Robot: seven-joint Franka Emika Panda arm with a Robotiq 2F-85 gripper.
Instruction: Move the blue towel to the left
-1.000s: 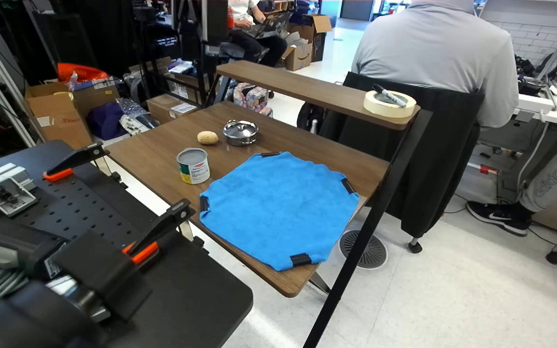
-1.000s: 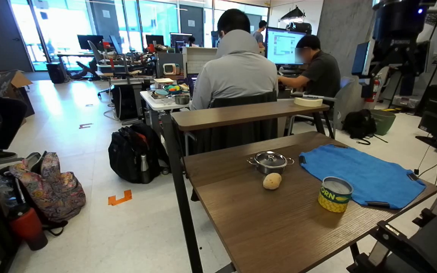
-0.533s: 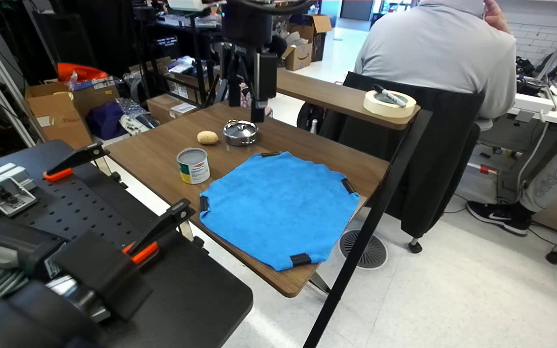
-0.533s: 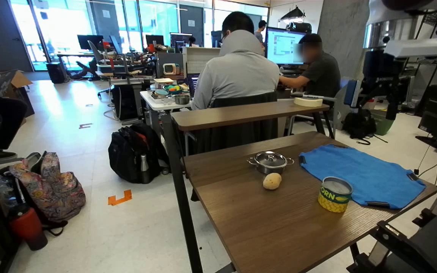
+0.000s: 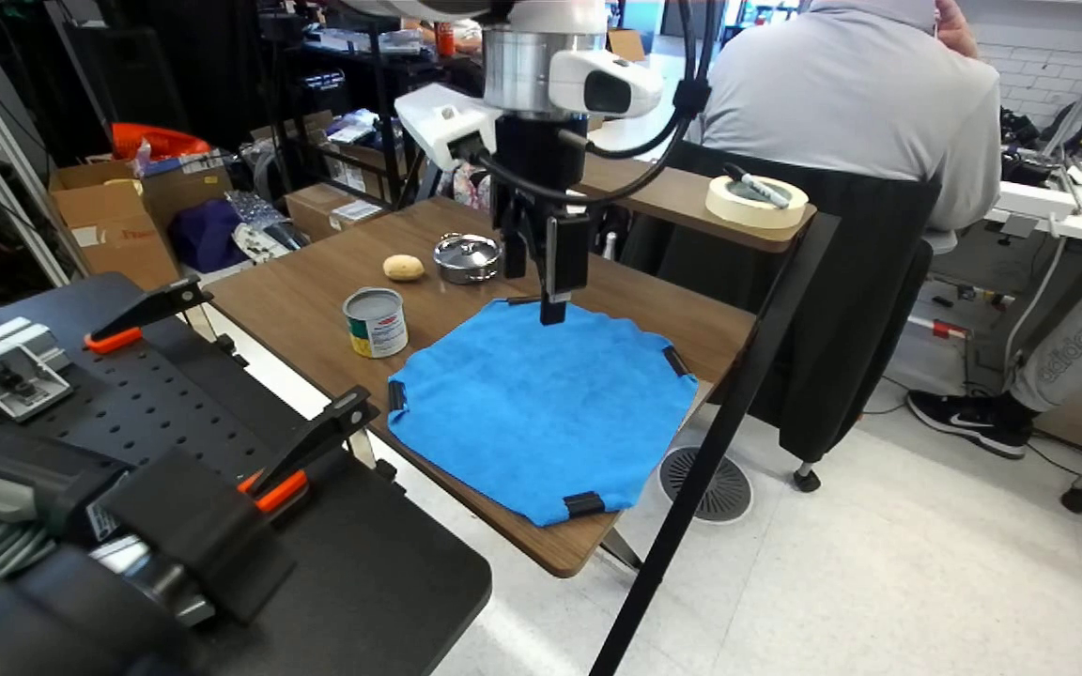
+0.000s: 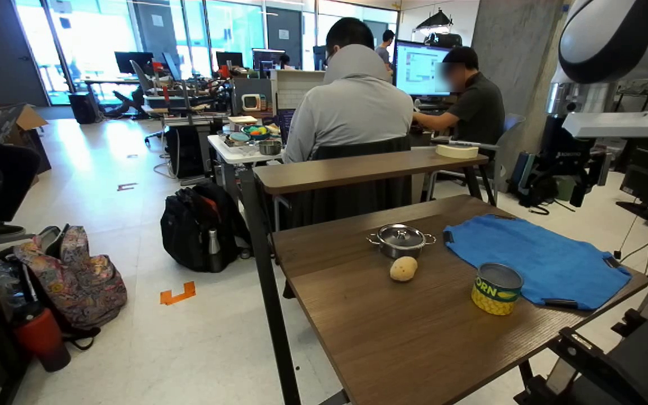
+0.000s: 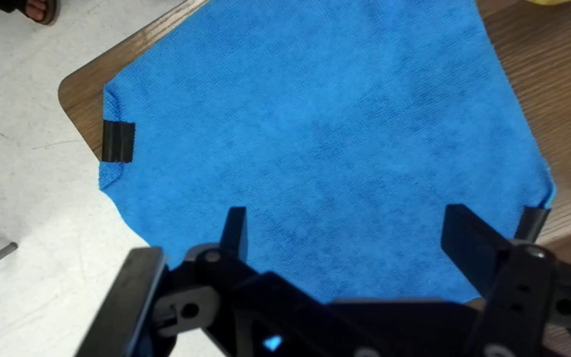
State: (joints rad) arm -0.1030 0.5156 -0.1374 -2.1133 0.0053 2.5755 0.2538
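Observation:
The blue towel [image 5: 541, 413] lies spread flat on the brown table, with black patches at its folded corners. It shows in both exterior views [image 6: 538, 261] and fills most of the wrist view [image 7: 330, 124]. My gripper [image 5: 533, 293] hangs pointing down in the air above the towel's far part, apart from it. It also shows in an exterior view [image 6: 552, 197]. In the wrist view the gripper [image 7: 347, 210] is open, with its fingers wide apart and only towel seen below between them.
On the table [image 6: 358, 315] stand a can [image 5: 377, 324], a potato [image 5: 403, 268] and a lidded metal pot [image 5: 467, 258]. A raised shelf [image 6: 358, 169] runs along one side, bearing a tape roll [image 5: 757, 204] and a marker. Clamps [image 5: 316, 441] sit on the black base's edge.
The arm has come into view over the table, and my gripper has moved down and over the towel's far part. The towel has not moved.

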